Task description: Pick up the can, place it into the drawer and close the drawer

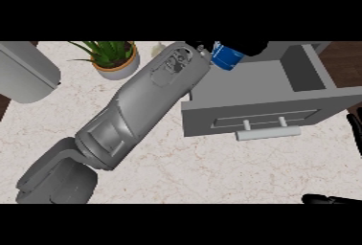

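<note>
One grey forearm (141,110) fills the middle of the head view, running from the lower left up to the back corner of the open drawer (240,91), which serves as the landmark here. At that corner the left hand (247,47) shows as a black shape curled round the blue can (226,56), which is tilted and held over the drawer's rear left edge, above its grey inside. The drawer stands pulled out, its front panel facing the view's lower edge with a pale bar handle (268,133) across it. Left of the drawer, beyond the forearm, a potted plant (113,57) sits on the marble counter (212,172), and farther left again a grey rounded appliance (25,72) lies near the edge. Below and right of the drawer, the right hand (332,199) barely enters the view as a dark sliver; whether its fingers are apart or together cannot be told.
</note>
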Controlling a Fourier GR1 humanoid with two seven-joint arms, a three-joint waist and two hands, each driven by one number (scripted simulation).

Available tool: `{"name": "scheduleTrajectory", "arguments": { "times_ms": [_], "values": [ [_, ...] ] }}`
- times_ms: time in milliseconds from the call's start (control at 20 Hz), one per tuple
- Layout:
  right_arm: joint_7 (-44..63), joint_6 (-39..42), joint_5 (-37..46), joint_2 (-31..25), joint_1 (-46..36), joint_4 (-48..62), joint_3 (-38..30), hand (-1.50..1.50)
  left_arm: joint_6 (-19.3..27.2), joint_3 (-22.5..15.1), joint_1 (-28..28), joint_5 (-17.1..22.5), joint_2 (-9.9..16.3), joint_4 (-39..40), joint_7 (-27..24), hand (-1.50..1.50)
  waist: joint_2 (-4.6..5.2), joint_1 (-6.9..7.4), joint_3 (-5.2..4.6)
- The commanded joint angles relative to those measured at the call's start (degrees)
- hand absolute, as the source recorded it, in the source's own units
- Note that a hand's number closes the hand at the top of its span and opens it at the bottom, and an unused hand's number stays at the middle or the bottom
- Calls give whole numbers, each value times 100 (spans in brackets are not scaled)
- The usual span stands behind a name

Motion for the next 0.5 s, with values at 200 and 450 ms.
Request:
{"name": "scheduleTrajectory", "arguments": {
  "times_ms": [200,450],
  "values": [
    [-116,-25,45,-57,-197,168,-47,-150,85,-594,47,231,-1,155,-54,150,18,-96,3],
    [-5,45,21,13,-22,-17,109,-150,246,-632,-15,228,-1,538,-320,-150,50,-188,1]
  ]
}}
